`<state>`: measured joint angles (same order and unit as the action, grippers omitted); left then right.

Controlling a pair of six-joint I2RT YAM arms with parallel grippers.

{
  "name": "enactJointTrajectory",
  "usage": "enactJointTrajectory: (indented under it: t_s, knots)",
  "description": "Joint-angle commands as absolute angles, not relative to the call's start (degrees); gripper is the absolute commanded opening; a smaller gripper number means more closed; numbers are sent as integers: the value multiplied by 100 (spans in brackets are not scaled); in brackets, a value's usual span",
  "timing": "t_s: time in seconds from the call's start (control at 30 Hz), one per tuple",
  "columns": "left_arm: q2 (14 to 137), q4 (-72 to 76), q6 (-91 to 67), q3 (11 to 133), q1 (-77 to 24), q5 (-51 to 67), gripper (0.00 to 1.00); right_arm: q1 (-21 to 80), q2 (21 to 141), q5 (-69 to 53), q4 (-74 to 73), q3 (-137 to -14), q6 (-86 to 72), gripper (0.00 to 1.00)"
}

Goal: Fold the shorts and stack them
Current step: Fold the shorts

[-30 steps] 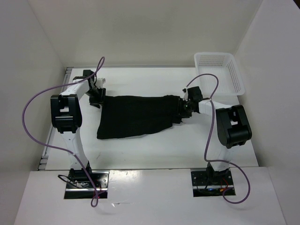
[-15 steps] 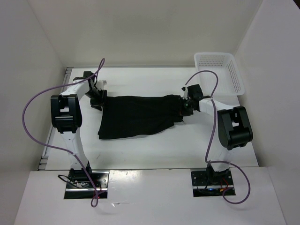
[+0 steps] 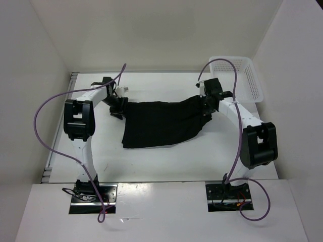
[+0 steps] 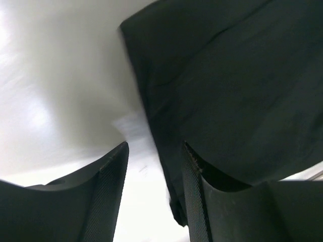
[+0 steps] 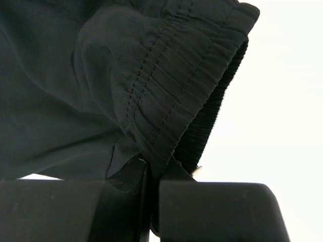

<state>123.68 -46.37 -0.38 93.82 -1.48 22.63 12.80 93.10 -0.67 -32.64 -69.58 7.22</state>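
The black shorts (image 3: 159, 123) lie spread across the middle of the table, and their right end is raised. My right gripper (image 3: 208, 105) is shut on that end; in the right wrist view the gathered elastic waistband (image 5: 166, 65) is pinched between the closed jaws of this gripper (image 5: 154, 171). My left gripper (image 3: 118, 107) hovers at the left edge of the shorts. The left wrist view shows this gripper (image 4: 154, 151) open, with white table in the gap and the hem of the shorts (image 4: 227, 75) lying against its right finger (image 4: 194, 201).
A white mesh basket (image 3: 242, 75) stands at the back right corner, just behind the right arm. Side walls close in the table on the left and right. Purple cables loop above both arms.
My right gripper has shut on the waistband and moved back and to the right, dragging the shorts rightward. The left gripper has followed to the right along their left edge.
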Motion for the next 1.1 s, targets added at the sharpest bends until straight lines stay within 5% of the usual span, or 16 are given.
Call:
enactJointTrajectory:
  t_s: [0.0,0.37,0.7,1.07]
  knots:
    - [12752,-4474,0,9693,-500,2829,55,1414,9035,1062,-3926,-7645,1492,0]
    - [13693,-4237,0,10669,-1326,3225,51,2583,9940,2636,-4359,-9131,2162,0]
    - [13975,-4236,0,10846,-1380,3226,32,4525,10556,2865,-4184,-9404,2504,0]
    - [13975,-4236,0,10898,-1274,3340,30,5370,11583,2566,-4122,-10143,2689,0]
